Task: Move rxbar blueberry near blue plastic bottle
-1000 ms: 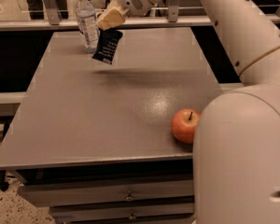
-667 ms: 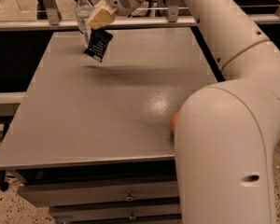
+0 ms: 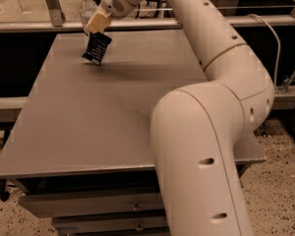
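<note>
Far-left part of table (image 3: 88, 127): gripper (image 3: 97, 28) hovering there, tan fingers (image 3: 96, 20) clamping top edge of rxbar blueberry (image 3: 97, 48). Bar hanging tilted, lower corner close to tabletop; cannot tell if touching. Blue plastic bottle (image 3: 87, 4) standing upright just behind gripper at far edge, partly hidden. Arm (image 3: 221, 48) crossing right side.

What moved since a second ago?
The gripper, holding the snack bar, carried it a little left, closer to the bottle. The big arm swung in front of the apple, hiding it. The bottle and table stayed put, and the bar is still gripped.
</note>
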Tool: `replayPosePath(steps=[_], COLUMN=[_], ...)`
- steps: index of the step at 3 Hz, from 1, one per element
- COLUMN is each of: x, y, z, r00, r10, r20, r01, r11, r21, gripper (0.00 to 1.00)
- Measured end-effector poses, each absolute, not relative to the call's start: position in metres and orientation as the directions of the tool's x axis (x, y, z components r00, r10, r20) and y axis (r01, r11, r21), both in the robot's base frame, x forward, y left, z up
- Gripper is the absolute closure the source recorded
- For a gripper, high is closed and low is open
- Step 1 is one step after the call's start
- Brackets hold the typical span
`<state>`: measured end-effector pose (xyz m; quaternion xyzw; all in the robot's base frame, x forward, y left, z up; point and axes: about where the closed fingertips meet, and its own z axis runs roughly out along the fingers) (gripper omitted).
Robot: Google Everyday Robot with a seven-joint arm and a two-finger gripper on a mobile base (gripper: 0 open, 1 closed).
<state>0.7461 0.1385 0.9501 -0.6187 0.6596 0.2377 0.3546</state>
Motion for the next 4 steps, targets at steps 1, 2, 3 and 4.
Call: replayPosePath(steps=[1, 2, 3, 4], x=[0.768, 0.787, 0.798, 0.804], y=[0.137, 0.121, 0.104, 0.092], z=[0.932, 0.919, 0.911, 0.91], r00=[-0.01, -0.045, -0.07, -0.079], r10=[-0.672, -0.69, -0.7, -0.704], r20=[-0.74, -0.722, -0.71, -0.706], r01=[-0.98, -0.971, -0.964, -0.958], r11=[0.154, 0.201, 0.231, 0.25], r21=[-0.127, -0.131, -0.133, -0.142], gripper=[1.0, 1.0, 0.85, 0.61])
